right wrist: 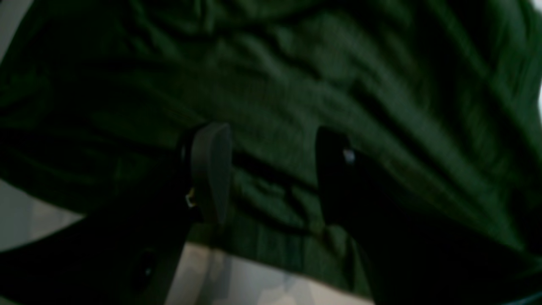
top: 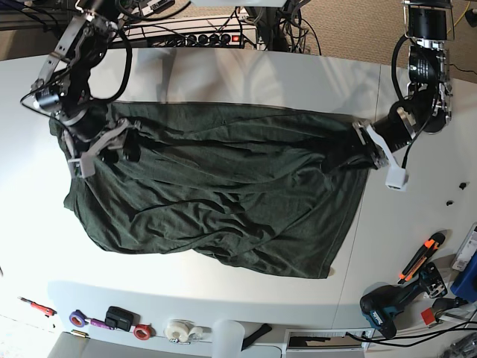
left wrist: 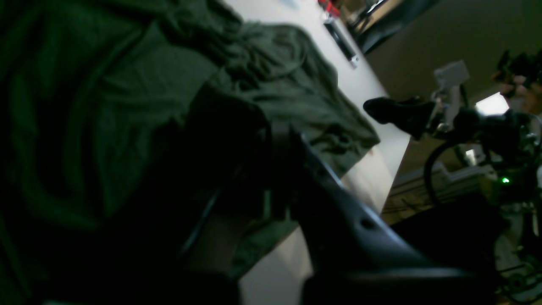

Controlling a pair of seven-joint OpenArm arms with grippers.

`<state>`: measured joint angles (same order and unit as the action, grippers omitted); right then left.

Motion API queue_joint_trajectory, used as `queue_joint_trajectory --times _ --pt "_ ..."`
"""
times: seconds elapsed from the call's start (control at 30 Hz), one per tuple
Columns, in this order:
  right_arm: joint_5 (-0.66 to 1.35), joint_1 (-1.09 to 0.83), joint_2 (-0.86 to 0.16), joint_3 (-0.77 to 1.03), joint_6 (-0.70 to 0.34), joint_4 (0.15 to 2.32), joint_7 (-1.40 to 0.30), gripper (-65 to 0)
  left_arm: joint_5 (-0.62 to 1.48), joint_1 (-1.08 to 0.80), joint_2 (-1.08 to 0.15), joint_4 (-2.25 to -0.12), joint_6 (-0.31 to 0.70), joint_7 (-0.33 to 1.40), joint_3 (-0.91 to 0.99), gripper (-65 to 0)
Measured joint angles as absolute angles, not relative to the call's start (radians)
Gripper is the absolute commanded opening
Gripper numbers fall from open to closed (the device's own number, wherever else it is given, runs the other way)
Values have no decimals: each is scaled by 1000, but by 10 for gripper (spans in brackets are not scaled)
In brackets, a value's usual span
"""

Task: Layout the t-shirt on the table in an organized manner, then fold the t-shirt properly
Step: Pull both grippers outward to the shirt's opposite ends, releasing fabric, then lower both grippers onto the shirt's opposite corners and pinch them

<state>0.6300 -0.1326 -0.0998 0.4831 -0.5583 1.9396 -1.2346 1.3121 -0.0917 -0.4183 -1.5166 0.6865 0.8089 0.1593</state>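
Note:
The dark green t-shirt [top: 223, 194] lies spread and wrinkled across the white table [top: 246, 82]. My left gripper [top: 349, 153] is at the shirt's right edge, shut above the cloth. In the left wrist view its dark fingers [left wrist: 254, 135] are shut above the t-shirt [left wrist: 127, 84], with the table [left wrist: 372, 84] beyond. My right gripper [top: 124, 153] hovers over the shirt's upper left part. In the right wrist view the right gripper [right wrist: 273, 169] is open, cloth [right wrist: 338, 84] showing between its fingers [right wrist: 211, 169], and a strip of table [right wrist: 254, 275] below.
A power strip [top: 201, 39] runs along the back edge. Near the front edge lie tape rolls [top: 179, 330], a screwdriver [top: 36, 306] and small parts. At the front right are a drill [top: 387, 306] and an orange cutter [top: 421, 257].

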Motion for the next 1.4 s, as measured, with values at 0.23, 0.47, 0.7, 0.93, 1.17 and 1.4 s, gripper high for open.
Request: queue_joint_trajectory --times 0.23,0.47,0.7,0.93,1.17,1.4 --pt "625 -175 -100 484 -559 1939 -1234 -334 1289 -139 -419 -1517 686 809 159 -388" --pt "614 -174 -100 484 -559 1939 -1230 -334 1284 -131 -412 -1517 686 809 274 -388" --pt "627 -172 -102 558 -559 1939 -1230 -334 1290 -128 -419 -1526 686 818 510 -388" --pt "875 -191 -97 859 -603 1940 -1287 -334 1305 -127 -495 -1527 686 816 710 -388" --pt "1047 -300 -57 1100 -604 1940 -1317 -334 1305 -131 -521 -1530 690 844 750 -388" --pt "1048 -287 -40 1322 -627 1779 -1204 -334 1314 -131 -521 -1530 690 868 750 -388"
